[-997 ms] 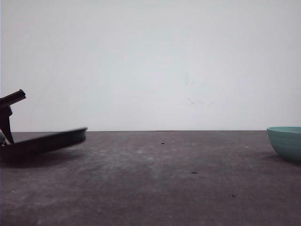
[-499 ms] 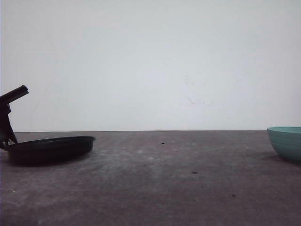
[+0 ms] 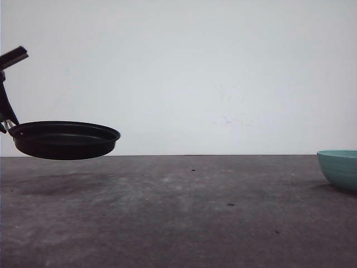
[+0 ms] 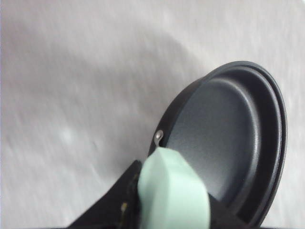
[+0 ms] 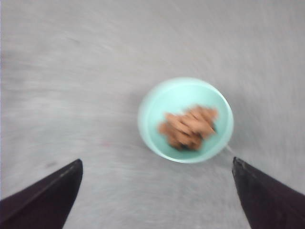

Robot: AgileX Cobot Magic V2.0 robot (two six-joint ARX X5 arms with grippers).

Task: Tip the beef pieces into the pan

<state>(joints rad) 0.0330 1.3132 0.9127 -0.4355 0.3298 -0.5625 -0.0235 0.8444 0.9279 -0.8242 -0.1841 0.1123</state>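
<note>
The black pan [image 3: 64,140] hangs level in the air over the table's left side, well above the surface. My left gripper [image 3: 5,120] holds it from the left edge of the front view. In the left wrist view the gripper [image 4: 172,207] is shut on the pan's mint-green handle [image 4: 174,186], and the pan [image 4: 228,138] is empty inside. The beef pieces [image 5: 188,126] lie in a teal bowl [image 5: 152,129] on the table. My right gripper [image 5: 157,191] hovers open above the bowl, with nothing between its fingers.
The teal bowl [image 3: 340,167] stands at the table's right edge in the front view. The dark grey tabletop [image 3: 189,212] stretches between pan and bowl, with a white wall behind.
The pan has gone from tilted on the table, to flat, to lifted well above the surface. My left gripper rose with it.
</note>
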